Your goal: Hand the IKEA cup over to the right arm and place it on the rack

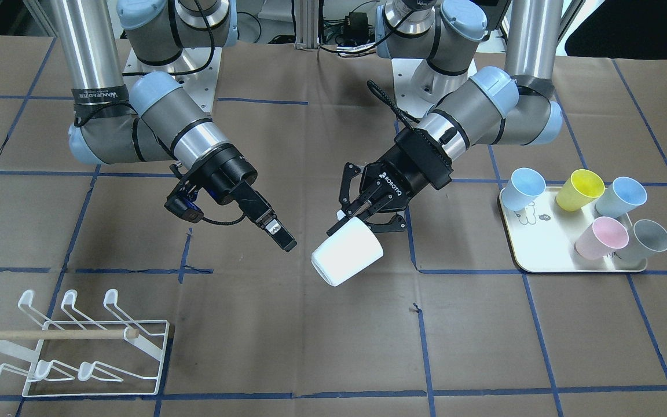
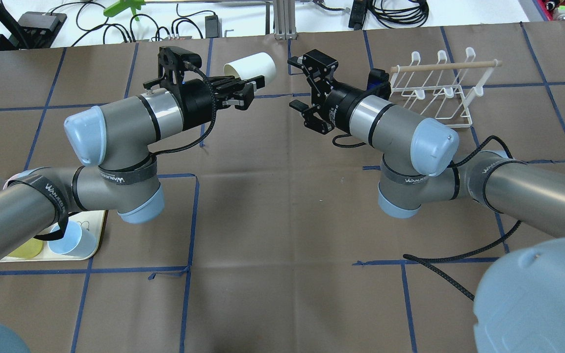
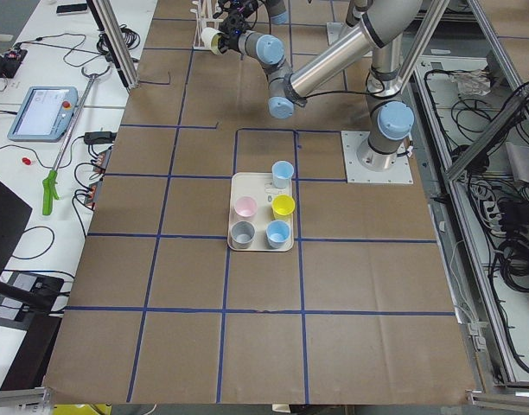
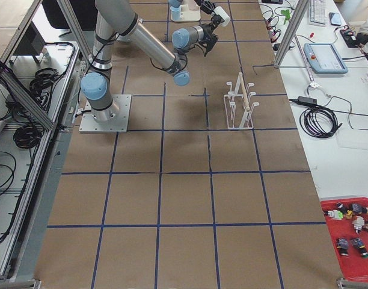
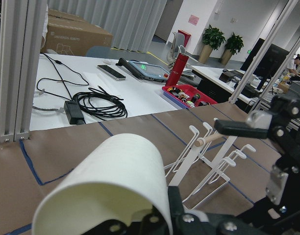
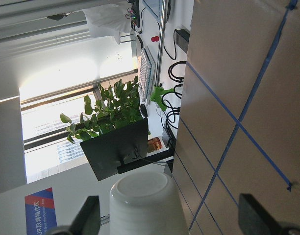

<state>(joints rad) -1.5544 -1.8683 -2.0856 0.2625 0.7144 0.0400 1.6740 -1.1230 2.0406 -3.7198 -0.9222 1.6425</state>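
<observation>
The white IKEA cup (image 1: 347,253) lies on its side in the air above mid-table, with my left gripper (image 1: 350,223) shut on its rim. Its base points at the right arm (image 2: 385,122). My right gripper (image 2: 295,83) is open with wide-spread jaws and faces the cup (image 2: 252,67) across a small gap, touching nothing. In the right wrist view the cup base (image 6: 145,200) sits ahead between the spread fingers (image 6: 89,211). The left wrist view looks along the cup (image 5: 111,186) to the rack (image 5: 209,152). The white wire rack (image 1: 73,347) with its wooden dowel stands on the table near the right arm.
A cream tray (image 1: 548,255) on the left arm's side holds several coloured cups, among them a yellow one (image 1: 581,190) and a pink one (image 1: 601,237). Brown paper with blue tape lines covers the table (image 1: 310,347). Cables and a pendant lie beyond the far edge.
</observation>
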